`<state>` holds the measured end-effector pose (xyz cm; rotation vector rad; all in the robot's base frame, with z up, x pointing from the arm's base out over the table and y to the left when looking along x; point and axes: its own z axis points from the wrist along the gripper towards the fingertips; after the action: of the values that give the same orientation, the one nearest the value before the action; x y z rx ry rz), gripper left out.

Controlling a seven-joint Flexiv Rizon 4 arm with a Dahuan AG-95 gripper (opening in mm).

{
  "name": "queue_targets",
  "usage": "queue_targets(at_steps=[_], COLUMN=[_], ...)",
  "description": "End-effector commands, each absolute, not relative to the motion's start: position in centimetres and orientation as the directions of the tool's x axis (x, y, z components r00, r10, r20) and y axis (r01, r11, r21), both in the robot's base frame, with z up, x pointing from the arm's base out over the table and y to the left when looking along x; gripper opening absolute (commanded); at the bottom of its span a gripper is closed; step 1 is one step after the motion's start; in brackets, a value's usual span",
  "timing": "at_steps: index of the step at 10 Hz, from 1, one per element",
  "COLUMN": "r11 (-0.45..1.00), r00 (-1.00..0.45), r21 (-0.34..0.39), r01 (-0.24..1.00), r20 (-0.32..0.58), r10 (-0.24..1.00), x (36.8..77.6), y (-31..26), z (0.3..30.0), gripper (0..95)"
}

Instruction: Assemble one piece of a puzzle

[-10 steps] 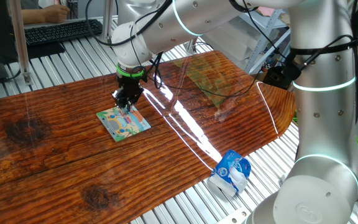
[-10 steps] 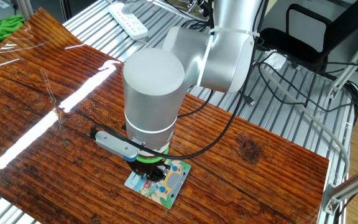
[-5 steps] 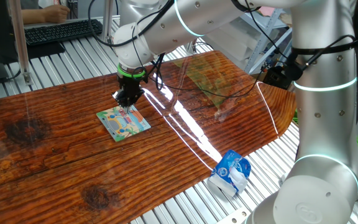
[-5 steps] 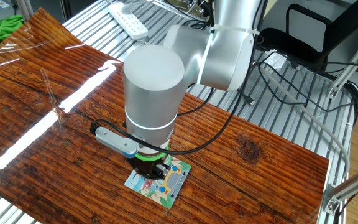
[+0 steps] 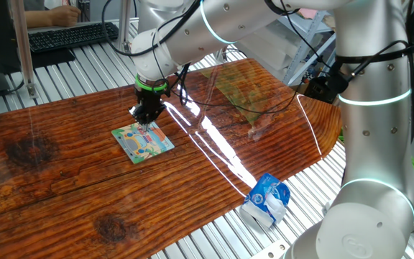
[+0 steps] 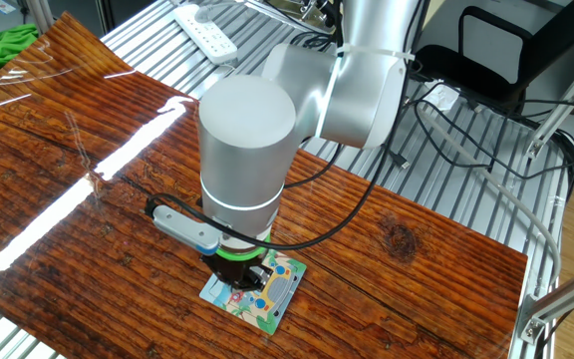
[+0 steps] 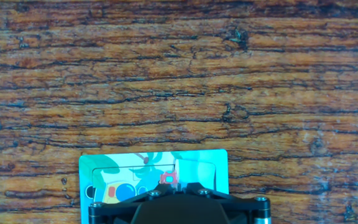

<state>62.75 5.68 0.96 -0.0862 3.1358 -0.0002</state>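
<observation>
The puzzle (image 5: pixel 142 141) is a small square board with a teal border and a cartoon picture, lying flat on the wooden table. It also shows in the other fixed view (image 6: pixel 263 292) and at the bottom of the hand view (image 7: pixel 123 171). My gripper (image 5: pixel 147 119) points straight down over the puzzle's far edge, its tips just above the board. In the hand view the jaws (image 7: pixel 168 186) stand together. A tiny reddish and whitish bit, part of the printed picture, sits right at their tips. The arm hides the fingertips in the other fixed view.
A blue and white crumpled packet (image 5: pixel 267 199) lies at the table's near right edge. A clear plastic sheet (image 5: pixel 246 93) lies on the far right of the table. The tabletop (image 7: pixel 179 74) is dark wood-grain board on a metal roller frame.
The gripper has stayed in place over the puzzle's far edge. The puzzle has not moved.
</observation>
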Motion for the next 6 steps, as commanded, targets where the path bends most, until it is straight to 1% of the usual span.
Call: queue_targets(at_steps=[1, 4, 6], r11=[0.998, 0.999, 0.999], r00=[-0.998, -0.999, -0.999], r21=[-0.003, -0.006, -0.005], r01=[-0.056, -0.046, -0.045], r20=[-0.005, 0.009, 0.008], r10=[-0.056, -0.046, -0.045], x=[62.85, 63.37, 63.59], y=[5.72, 5.98, 5.96], z=[0.77, 1.64, 1.64], gripper=[0.0, 0.0, 0.0])
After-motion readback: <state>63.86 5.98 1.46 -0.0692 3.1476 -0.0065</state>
